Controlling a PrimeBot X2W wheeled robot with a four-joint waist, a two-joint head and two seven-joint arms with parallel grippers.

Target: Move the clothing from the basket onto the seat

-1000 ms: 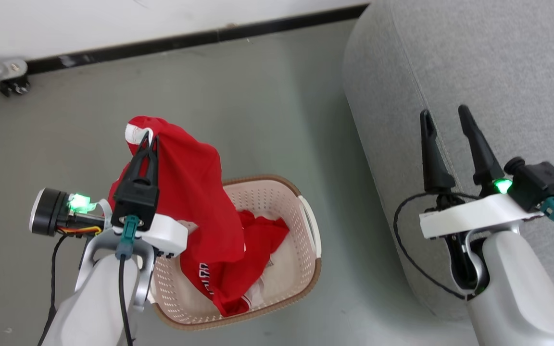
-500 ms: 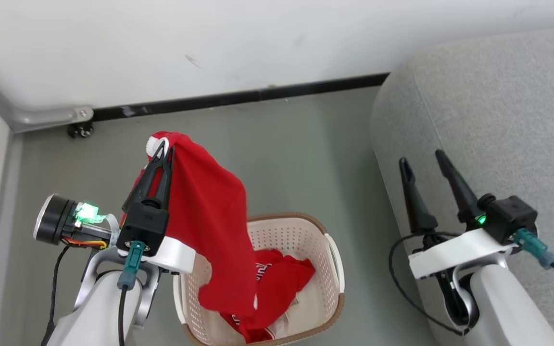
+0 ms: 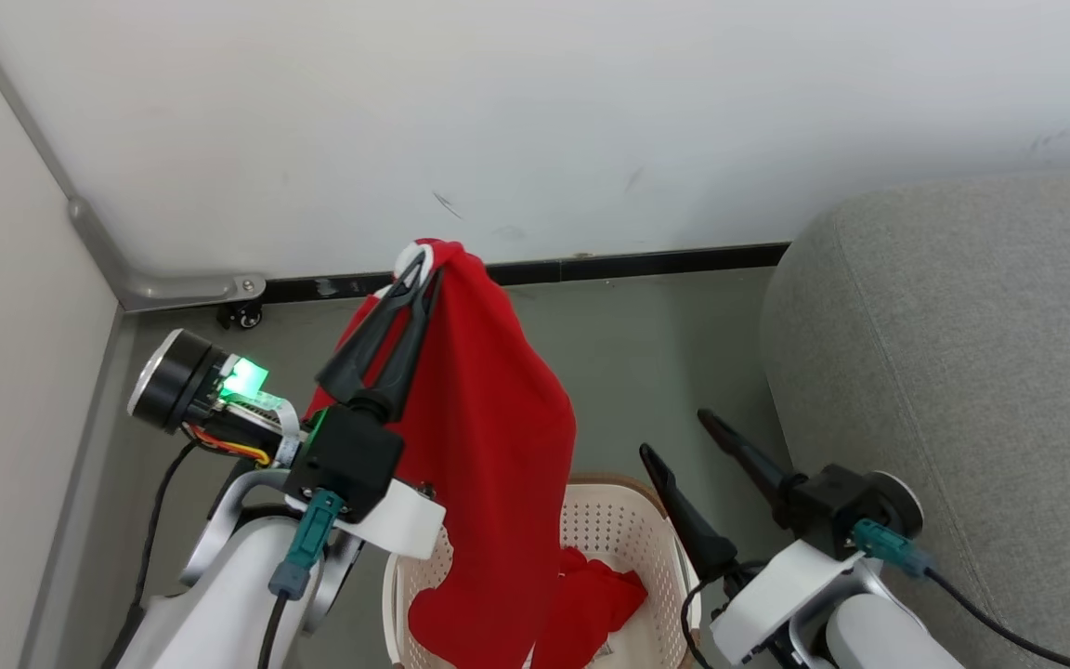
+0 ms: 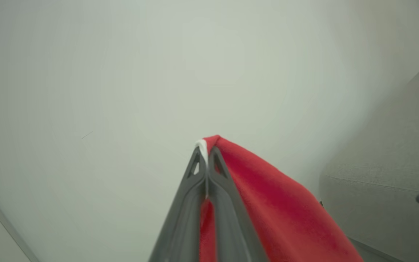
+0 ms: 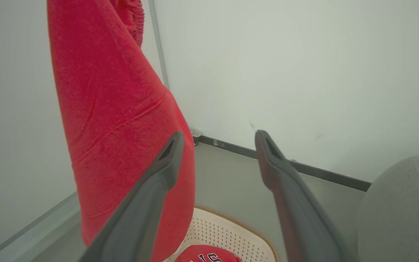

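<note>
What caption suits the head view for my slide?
Left gripper shut on a soft red fabric garment hanging over the cream perforated plastic basket.

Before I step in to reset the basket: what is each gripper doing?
Left gripper: jaws shut on the red garment, which hangs over the basket.
Right gripper: jaws open, holding nothing.

White lettering on jersey [image 5: 195,254]: cropped, unreadable.
</note>
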